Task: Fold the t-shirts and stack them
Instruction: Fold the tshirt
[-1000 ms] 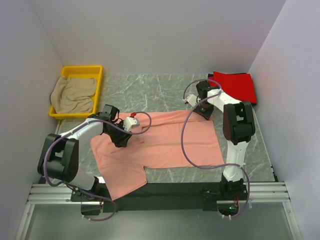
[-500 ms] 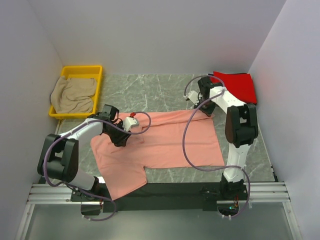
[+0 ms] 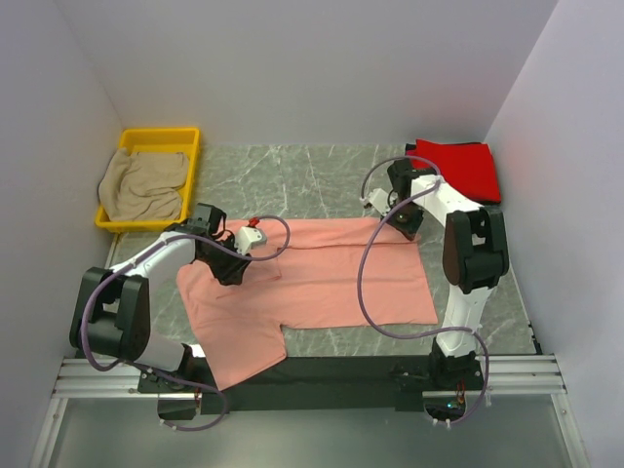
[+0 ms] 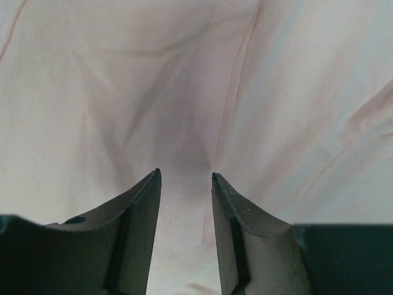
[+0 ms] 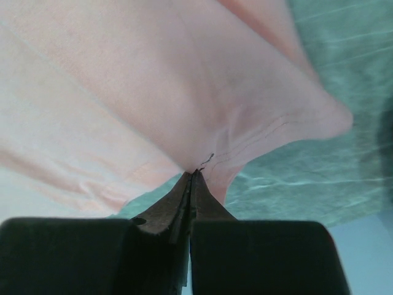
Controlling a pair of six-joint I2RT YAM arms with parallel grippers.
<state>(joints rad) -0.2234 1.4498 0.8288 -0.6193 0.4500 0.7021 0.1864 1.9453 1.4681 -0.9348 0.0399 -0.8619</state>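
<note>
Salmon-pink t-shirt (image 3: 322, 278) flat on table (image 3: 322, 175). Right gripper (image 5: 193, 174) jaws clamped on far hem corner, cloth tented, likely starting fold. Left gripper (image 4: 185, 175) jaws narrowly apart, low over collar-side cloth, likely anchoring.

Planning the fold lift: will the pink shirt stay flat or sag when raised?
Likely floppy: the pink shirt tents and creases where the right pincer pinches it. Probably light, yet its spread body may drag on the table.
</note>
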